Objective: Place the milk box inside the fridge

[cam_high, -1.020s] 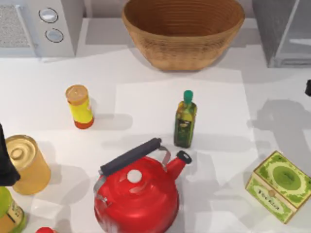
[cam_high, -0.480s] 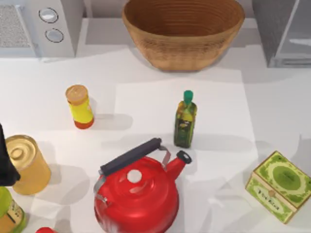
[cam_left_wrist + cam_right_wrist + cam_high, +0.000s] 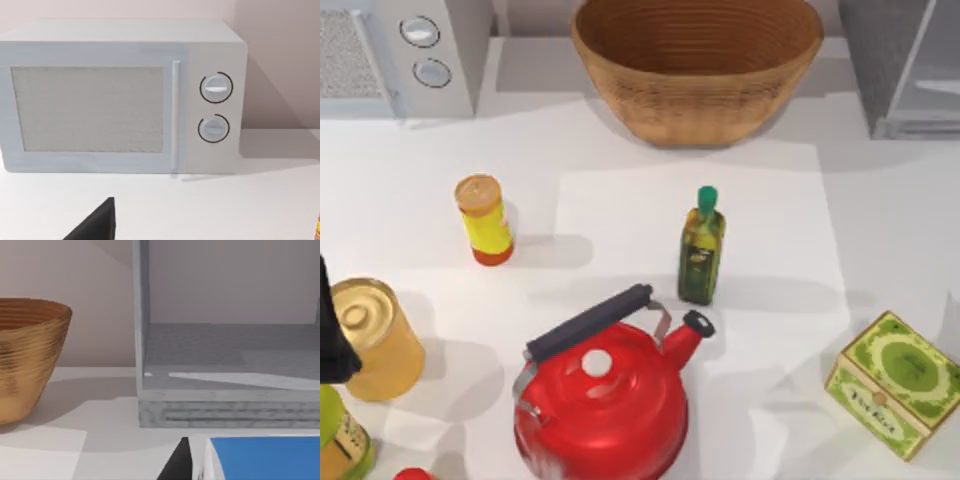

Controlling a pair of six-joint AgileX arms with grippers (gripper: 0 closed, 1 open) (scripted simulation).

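**Right arm out past the tabletop's 3 o'clock edge, milk box carried to the fridge mouth**

Right claw (image 3: 192,467): a dark finger sits against the white side of the milk box (image 3: 260,457), whose blue face fills the near foreground of the right wrist view. I judge the claw clenched on the box; the far finger is hidden.

Straight ahead of the box: the fridge (image 3: 225,405), open, grey shelf floor lit by a pale streak. Fridge stands at 1 o'clock on the tabletop (image 3: 620,210).

Change: a second ago a dark bit of the right arm showed at the 3 o'clock edge of the top view, with its shadow on the tabletop; both are gone now. Reads as the arm lifting the box toward the fridge opening. Box looks low against the shelf lip, so more height is likely needed.

Left claw (image 3: 95,225): parked at 8 o'clock, facing the microwave (image 3: 125,95); grip state cannot be told.

Basket (image 3: 697,65) at 12 o'clock, beside the fridge.
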